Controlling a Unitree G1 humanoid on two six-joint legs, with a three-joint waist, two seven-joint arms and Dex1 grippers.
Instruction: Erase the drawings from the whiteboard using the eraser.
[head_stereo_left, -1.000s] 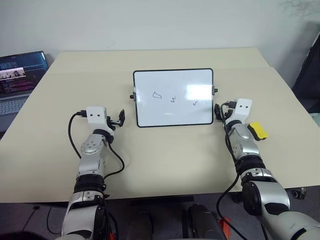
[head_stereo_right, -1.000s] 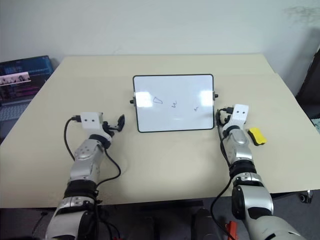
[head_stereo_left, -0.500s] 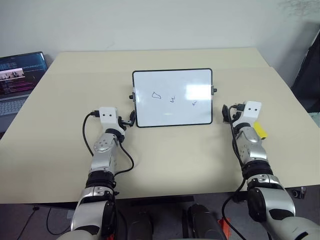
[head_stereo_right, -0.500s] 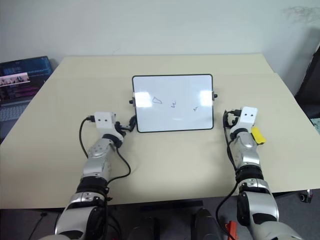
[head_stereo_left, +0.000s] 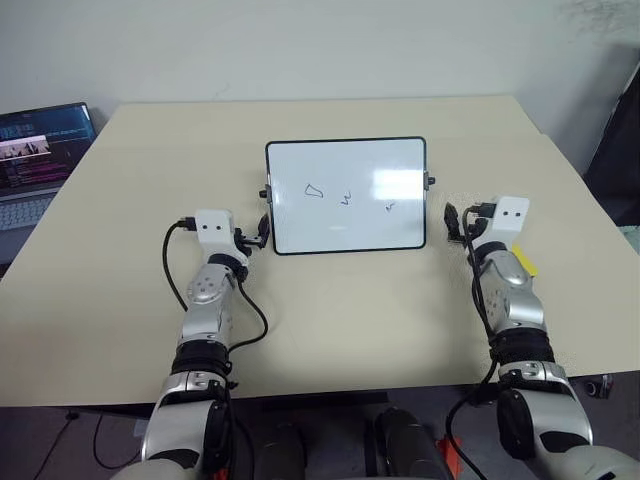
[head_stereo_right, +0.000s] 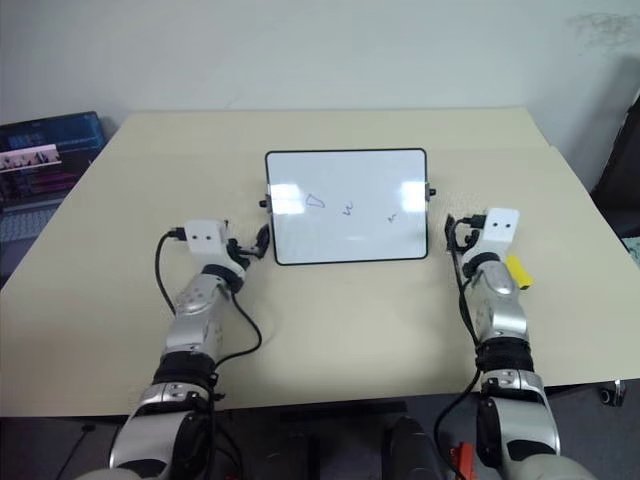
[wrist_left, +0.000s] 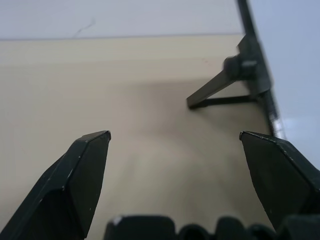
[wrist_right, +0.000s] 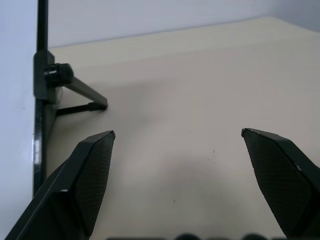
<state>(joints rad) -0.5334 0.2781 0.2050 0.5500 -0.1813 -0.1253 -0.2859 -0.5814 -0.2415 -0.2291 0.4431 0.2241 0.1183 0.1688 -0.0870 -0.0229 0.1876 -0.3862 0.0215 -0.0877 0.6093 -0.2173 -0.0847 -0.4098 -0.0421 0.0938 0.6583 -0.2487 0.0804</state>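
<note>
Currently whiteboard (head_stereo_left: 346, 195) upright with drawings (head_stereo_left: 345, 197), both grippers spread wide, empty; eraser (head_stereo_left: 525, 259) beside right gripper (head_stereo_left: 455, 224), left gripper (head_stereo_left: 258, 232) near frame

The left gripper (head_stereo_left: 262, 230) is hovering with its jaws spread and nothing between them; the whiteboard (head_stereo_left: 346, 194) is standing just beside it on its inner side, the side knob (wrist_left: 239, 65) and slanted stand leg (wrist_left: 216, 88) jutting out ahead of the fingertips. Bare table (head_stereo_left: 330, 310) is lying open ahead on its outer side. The right gripper (head_stereo_left: 452, 225) is also gaping wide with nothing between its fingers, the board's other edge and knob (wrist_right: 56, 75) blocking its inner side. The eraser (head_stereo_left: 524, 260) is lying just behind it, beside the wrist. A laptop (head_stereo_left: 35, 160) is sitting well apart, beyond the left arm.
</note>
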